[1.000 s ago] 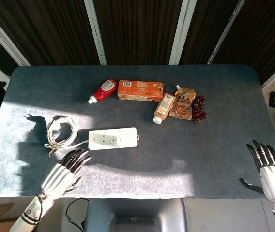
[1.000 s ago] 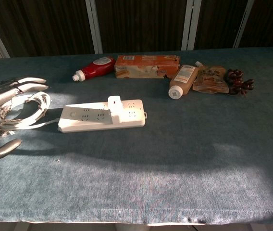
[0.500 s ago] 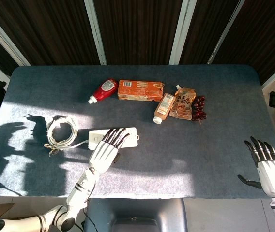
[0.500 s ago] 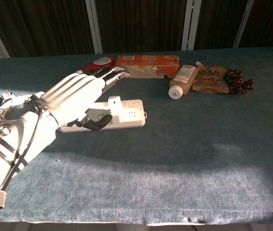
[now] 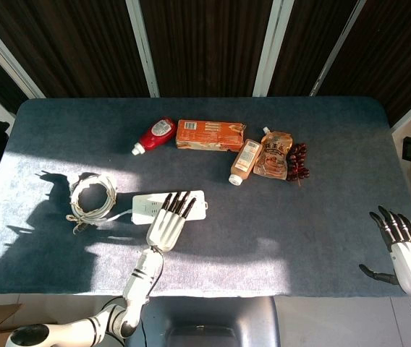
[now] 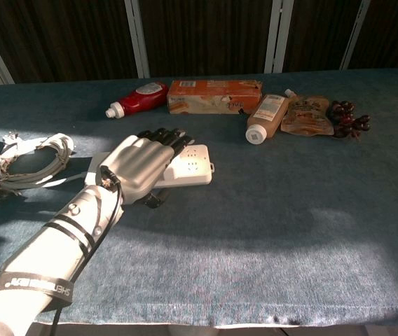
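My left hand (image 5: 165, 227): fingers (image 6: 162, 136) extended and only slightly apart, laid flat over the white power strip (image 5: 195, 205), palm down. I grip nothing; whether the fingertips press the strip or hover just above it, I cannot tell. Thumb tucked low at the strip's near edge.

My right hand (image 5: 408, 256): at the table's near right corner, fingers spread and pointing away from me, thumb out to the side, holding nothing, well apart from every item.

Power strip: one, white hard plastic, long rectangular bar, lying flat at the near-left middle of the table (image 5: 321, 188). Its cord (image 5: 92, 196): one, whitish, wound in a loose coil just left of the strip.

Far row, left to right:
- Ketchup bottle (image 5: 155, 134): one, red, glossy plastic, white cap, lying on its side.
- Carton (image 5: 210, 135): one, orange cardboard, long box, lying flat.
- Small bottle (image 5: 246, 161): one, brownish, whitish label, white cap, lying on its side, touching the pouch.
- Spouted pouch (image 5: 275, 154): one, soft foil, tan.
- Dark red fruit cluster (image 5: 298, 162): one bunch, small rounded pieces, just beside the pouch.

Table: one, grey-blue cloth surface, rounded corners, part sunlit.
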